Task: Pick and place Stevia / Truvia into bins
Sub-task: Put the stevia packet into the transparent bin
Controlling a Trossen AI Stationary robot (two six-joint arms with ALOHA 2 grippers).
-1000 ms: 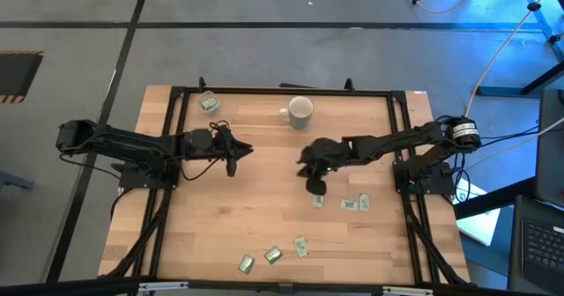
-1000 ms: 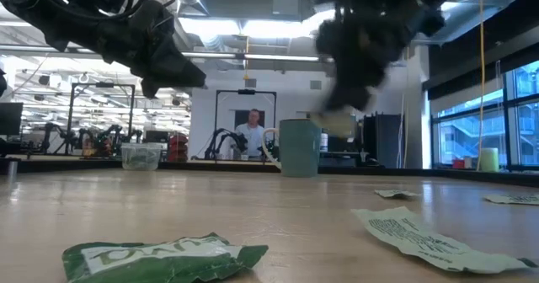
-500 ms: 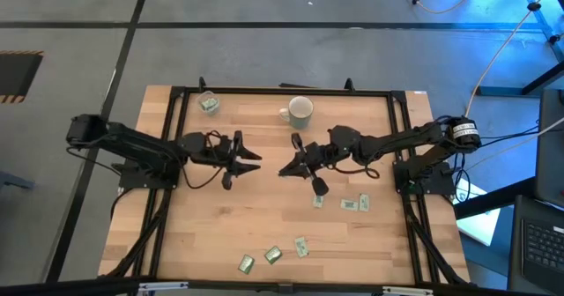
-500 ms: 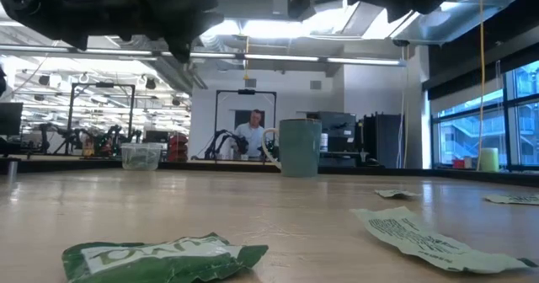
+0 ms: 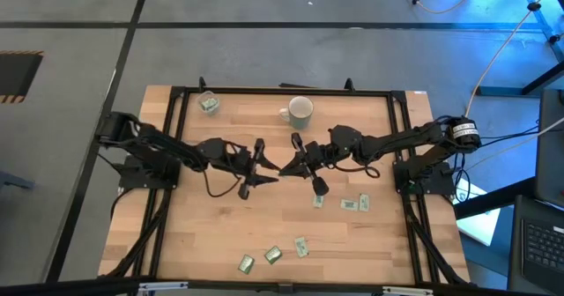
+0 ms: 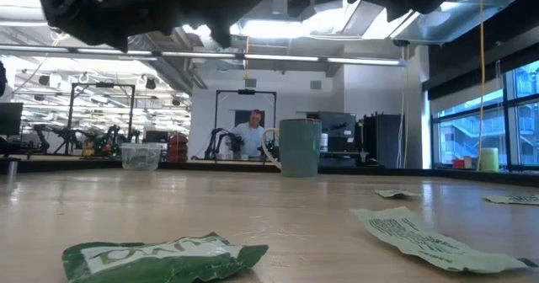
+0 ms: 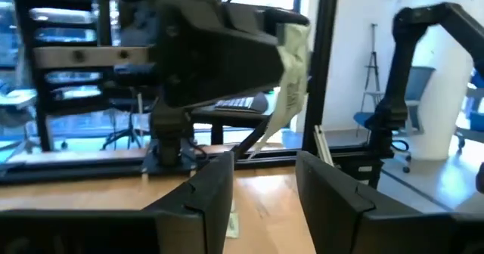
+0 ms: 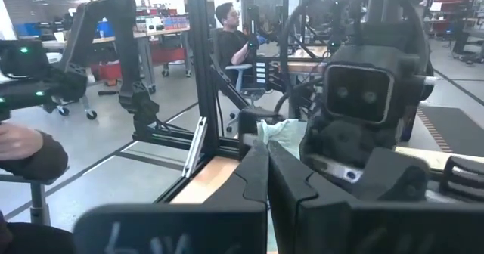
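Observation:
My right gripper (image 5: 286,166) hangs level over the table's middle, shut on one pale green Stevia sachet (image 7: 291,72). My left gripper (image 5: 270,169) faces it from the table's left, open. Its fingers (image 7: 212,190) stand short of the sachet and apart from it. Several more sachets (image 5: 318,201) lie flat on the near right part of the table. The pale mug (image 5: 301,111) stands at the far middle. The clear cup (image 5: 208,102) stands at the far left with green sachets in it. My right gripper pinches the sachet's edge (image 8: 266,137) between its two fingers. The fingers lie level and come from the table's right. The sachet sticks out past the fingertips toward my left gripper, standing on edge and lifted clear of the table.
Loose sachets lie near the front edge (image 5: 272,255) and close before the low camera (image 6: 160,256). A black frame rail (image 5: 282,91) runs along the table's far edge. A person (image 6: 253,136) sits in the room behind the table, and another shows in the right wrist view (image 8: 234,38).
My right gripper has risen with the sachet and tipped from pointing down to level, then kept still. My left gripper has gone toward the table's right, up to the right gripper, and has tipped up to level.

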